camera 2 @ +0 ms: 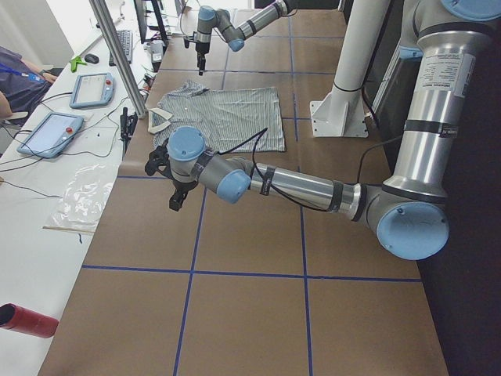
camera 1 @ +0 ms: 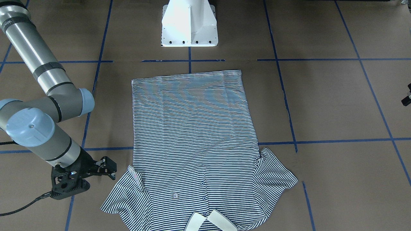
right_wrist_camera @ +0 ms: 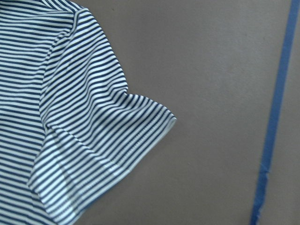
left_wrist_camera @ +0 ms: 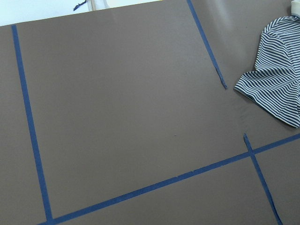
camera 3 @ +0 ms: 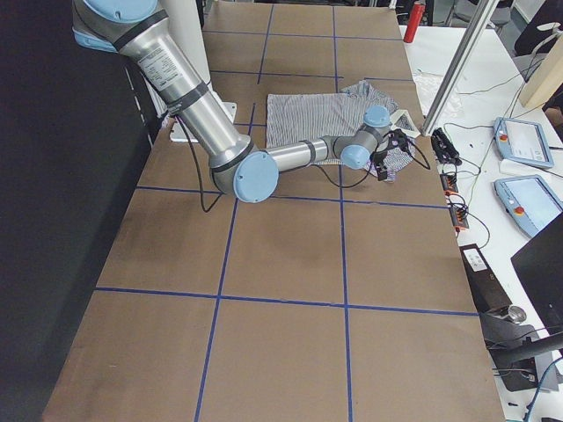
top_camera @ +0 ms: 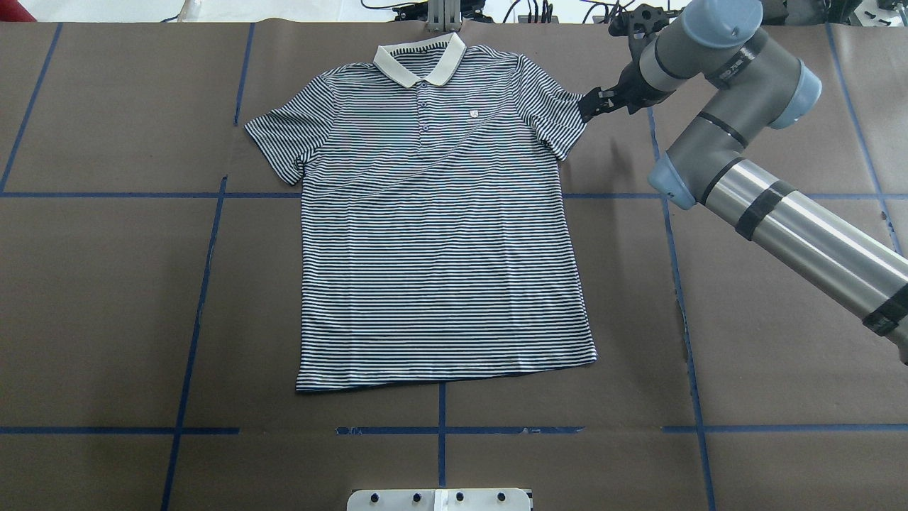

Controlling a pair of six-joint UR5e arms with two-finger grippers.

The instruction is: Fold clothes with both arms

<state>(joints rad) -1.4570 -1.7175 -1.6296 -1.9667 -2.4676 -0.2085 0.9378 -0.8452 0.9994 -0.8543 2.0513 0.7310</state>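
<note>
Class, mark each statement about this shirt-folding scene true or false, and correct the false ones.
1. The polo shirt lies spread flat, buttons up. True.
2. Its cream collar lies nearest the robot's white base. False: the hem lies nearest the base; the collar is at the far end.
3. The right gripper is beside a sleeve, holding nothing. True.
4. The left gripper grips the other sleeve. False: the left gripper hangs over bare table, apart from the shirt.
</note>
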